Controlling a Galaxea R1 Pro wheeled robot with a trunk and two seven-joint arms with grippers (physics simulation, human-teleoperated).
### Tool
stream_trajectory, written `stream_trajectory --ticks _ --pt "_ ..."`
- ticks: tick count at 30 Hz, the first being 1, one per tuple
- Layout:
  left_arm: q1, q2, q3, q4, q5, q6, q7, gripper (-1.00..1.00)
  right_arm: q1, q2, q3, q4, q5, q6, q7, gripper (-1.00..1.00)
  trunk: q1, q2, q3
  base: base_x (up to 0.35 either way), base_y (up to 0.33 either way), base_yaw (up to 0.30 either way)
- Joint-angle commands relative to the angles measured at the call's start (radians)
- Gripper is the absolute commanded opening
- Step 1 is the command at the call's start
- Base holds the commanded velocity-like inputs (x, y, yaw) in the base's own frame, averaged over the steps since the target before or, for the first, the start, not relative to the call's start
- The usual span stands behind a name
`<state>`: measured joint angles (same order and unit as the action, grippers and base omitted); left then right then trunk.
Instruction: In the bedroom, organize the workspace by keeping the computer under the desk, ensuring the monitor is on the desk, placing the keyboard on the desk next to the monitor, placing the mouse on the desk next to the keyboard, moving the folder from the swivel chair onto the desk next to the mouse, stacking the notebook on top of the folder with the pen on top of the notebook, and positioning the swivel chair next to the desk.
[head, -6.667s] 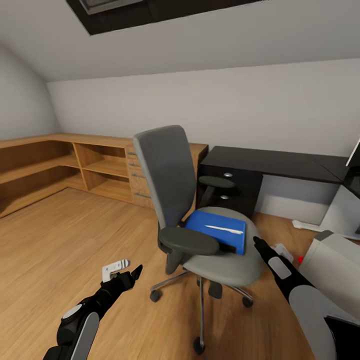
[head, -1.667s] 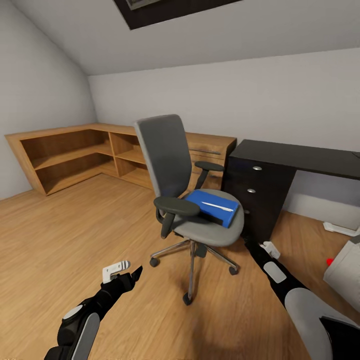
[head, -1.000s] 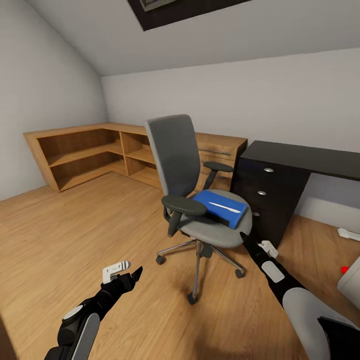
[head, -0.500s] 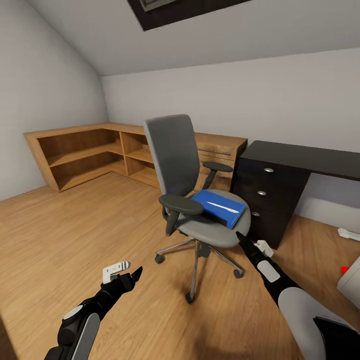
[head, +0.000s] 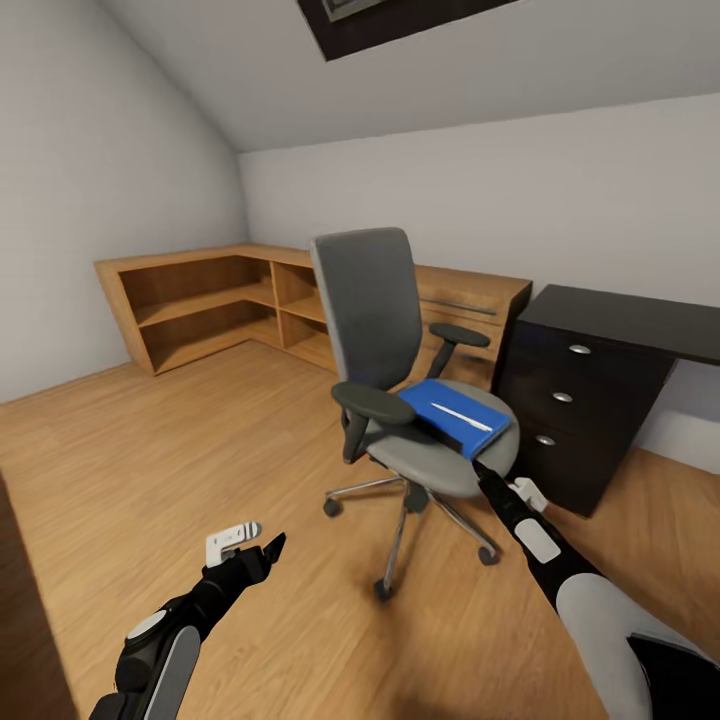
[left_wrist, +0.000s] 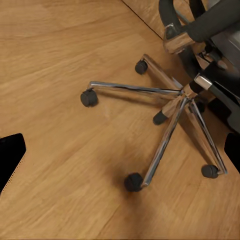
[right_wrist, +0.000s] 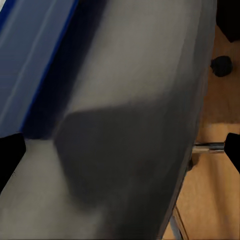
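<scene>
Left pincer: you hold it low over the wooden floor, well apart from the chair; its two dark tips sit at opposite edges of the left wrist view, so it reads as spread, and it holds and touches nothing. From there it looks along the floor at the chrome five-star base and casters.

Swivel chair: it stands on the floor between the light wooden shelving and the counter, whose black top and dark drawer unit are near the seat's far side. The folder lies flat on the grey seat with the pen across its top; whether a notebook lies between them cannot be told. Both still await transfer to the counter.

Right pincer: you have it extended to the seat's near edge, just beside the folder. In the right wrist view its tips stand wide apart, framing the seat cushion and the folder's blue cover, so it is spread and empty. Contact with the seat cannot be judged. The pose suits a reach for the folder.
</scene>
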<state>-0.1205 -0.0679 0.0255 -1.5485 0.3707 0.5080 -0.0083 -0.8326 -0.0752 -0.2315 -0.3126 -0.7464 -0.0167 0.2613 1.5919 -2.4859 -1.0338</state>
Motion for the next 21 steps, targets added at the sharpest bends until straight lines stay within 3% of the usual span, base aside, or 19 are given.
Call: stream_trajectory --ticks 1,21 --pt "-0.001 -0.001 0.002 -0.001 0.007 0.006 -0.001 1.00 0.000 0.000 0.004 0.033 -0.007 -0.002 0.004 1.00 0.000 0.000 -0.001 0.271 0.000 0.047" --pt "-0.001 -0.001 0.002 -0.001 0.007 0.006 -0.001 1.00 0.000 0.000 0.004 0.033 -0.005 -0.002 0.004 1.00 0.000 0.000 -0.001 0.301 -0.010 0.004"
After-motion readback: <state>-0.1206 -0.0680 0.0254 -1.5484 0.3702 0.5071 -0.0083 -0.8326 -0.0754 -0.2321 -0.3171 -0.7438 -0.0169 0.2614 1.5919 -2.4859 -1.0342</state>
